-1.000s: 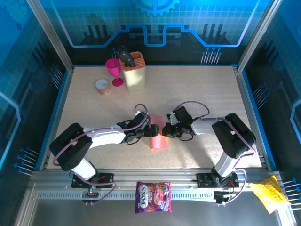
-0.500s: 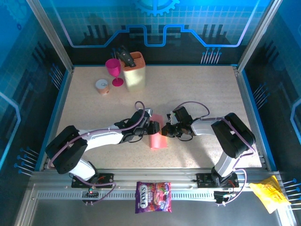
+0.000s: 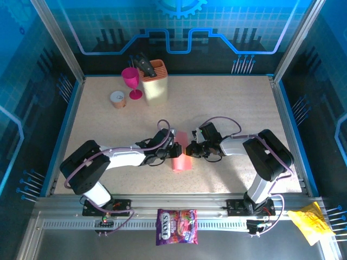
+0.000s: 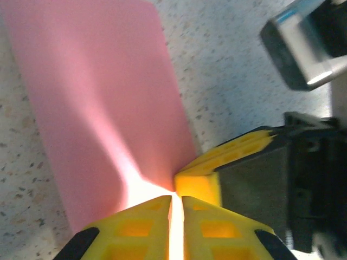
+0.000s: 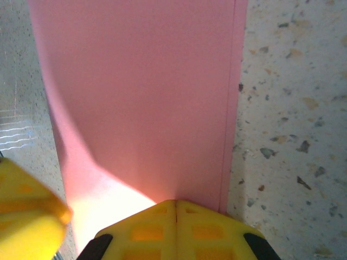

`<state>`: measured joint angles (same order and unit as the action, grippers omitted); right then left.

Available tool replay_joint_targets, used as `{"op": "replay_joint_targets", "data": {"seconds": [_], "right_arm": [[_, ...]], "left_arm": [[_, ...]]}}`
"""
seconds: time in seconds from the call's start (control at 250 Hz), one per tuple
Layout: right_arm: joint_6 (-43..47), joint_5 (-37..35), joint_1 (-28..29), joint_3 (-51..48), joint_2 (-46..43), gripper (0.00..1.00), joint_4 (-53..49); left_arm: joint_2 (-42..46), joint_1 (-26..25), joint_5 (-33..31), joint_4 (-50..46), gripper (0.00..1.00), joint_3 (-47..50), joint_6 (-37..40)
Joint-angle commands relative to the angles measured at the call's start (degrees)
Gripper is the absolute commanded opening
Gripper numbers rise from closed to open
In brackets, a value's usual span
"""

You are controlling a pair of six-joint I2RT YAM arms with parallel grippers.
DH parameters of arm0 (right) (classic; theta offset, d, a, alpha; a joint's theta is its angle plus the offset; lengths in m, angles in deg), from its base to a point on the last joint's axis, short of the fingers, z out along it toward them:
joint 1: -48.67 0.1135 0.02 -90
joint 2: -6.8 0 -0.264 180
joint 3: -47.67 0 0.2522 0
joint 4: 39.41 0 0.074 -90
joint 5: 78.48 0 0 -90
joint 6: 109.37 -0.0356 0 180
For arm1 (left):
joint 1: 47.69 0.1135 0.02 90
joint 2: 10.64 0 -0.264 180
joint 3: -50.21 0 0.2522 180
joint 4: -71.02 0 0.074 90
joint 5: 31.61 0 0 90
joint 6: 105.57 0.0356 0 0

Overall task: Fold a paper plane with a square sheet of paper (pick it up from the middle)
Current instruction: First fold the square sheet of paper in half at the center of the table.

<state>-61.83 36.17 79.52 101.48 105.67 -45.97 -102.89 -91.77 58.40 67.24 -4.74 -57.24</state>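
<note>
near the middle of the desk (image 3: 233,108) the pink sheet of paper (image 3: 181,161) is folded only into a narrow double strip, without nose or wings yet, while only the right gripper (image 3: 189,149) pinches it tightly.

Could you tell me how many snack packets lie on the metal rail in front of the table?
2. The purple printed candy bag lies near the middle of the metal rail; the crinkled yellow wrapper lies at its right end. None seems hidden.
</note>
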Motion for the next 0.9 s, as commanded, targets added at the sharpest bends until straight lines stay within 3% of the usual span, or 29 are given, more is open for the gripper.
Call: {"op": "replay_joint_targets", "data": {"seconds": [0.0, 0.415, 0.547, 0.735, 0.895], "right_arm": [[0.3, -4.0, 0.5, -2.2, 3.6, 0.0, -3.0], [0.2, -3.8, 0.3, -2.8, 4.8, 0.0, -2.4], [0.3, -3.9, 0.3, -2.8, 4.7, 0.0, -2.6], [0.3, -4.0, 0.3, -2.8, 5.1, 0.0, -2.8], [0.5, -4.1, 0.3, -2.7, 5.5, 0.0, -2.7]], "left_arm": [[-1.1, 0.4, -1.6, 1.4, 0.13, 1.5, 1.1], [-4.9, 0.7, -3.4, 6.2, 0.12, 5.7, 0.4], [-1.6, 0.8, -3.0, 4.8, 0.13, 4.9, 0.9], [3.5, 2.4, -2.0, 1.3, 0.22, 1.9, 3.4], [2.4, 5.1, 0.4, 1.5, 0.17, 0.3, 4.7]]}}
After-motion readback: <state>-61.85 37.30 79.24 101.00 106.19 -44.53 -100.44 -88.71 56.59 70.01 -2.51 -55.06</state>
